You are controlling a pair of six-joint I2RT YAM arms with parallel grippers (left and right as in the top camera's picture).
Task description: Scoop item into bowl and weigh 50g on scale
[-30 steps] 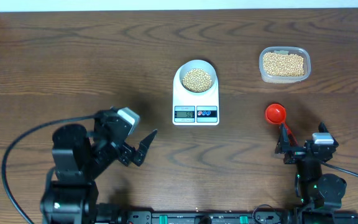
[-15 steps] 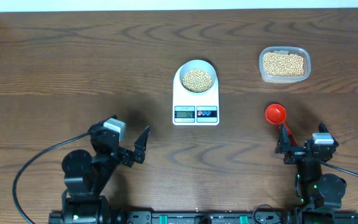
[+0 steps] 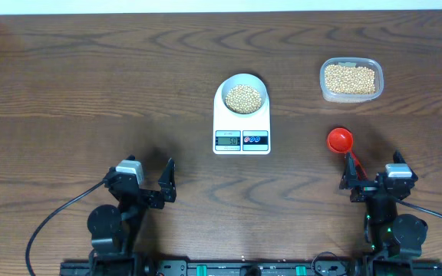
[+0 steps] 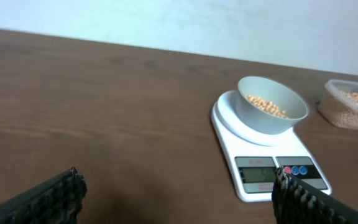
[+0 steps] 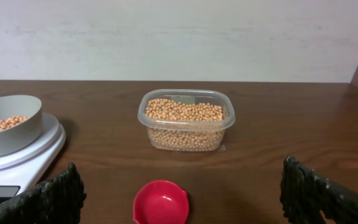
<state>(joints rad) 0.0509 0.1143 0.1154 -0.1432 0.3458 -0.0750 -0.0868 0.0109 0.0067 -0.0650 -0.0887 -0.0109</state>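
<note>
Table [image 3: 90, 77]: bowl [image 4: 263, 121] on scale [image 3: 242, 124], ahead of L hand [image 4: 179, 186], R hand [image 5: 182, 173], both apparently wide.

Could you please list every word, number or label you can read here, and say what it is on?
Nothing can be quoted with confidence.
scale display: digits present, too small and blurred to read.
scale buttons: no legible marks.
bowl, clear tub, red scoop: no text visible.
</note>
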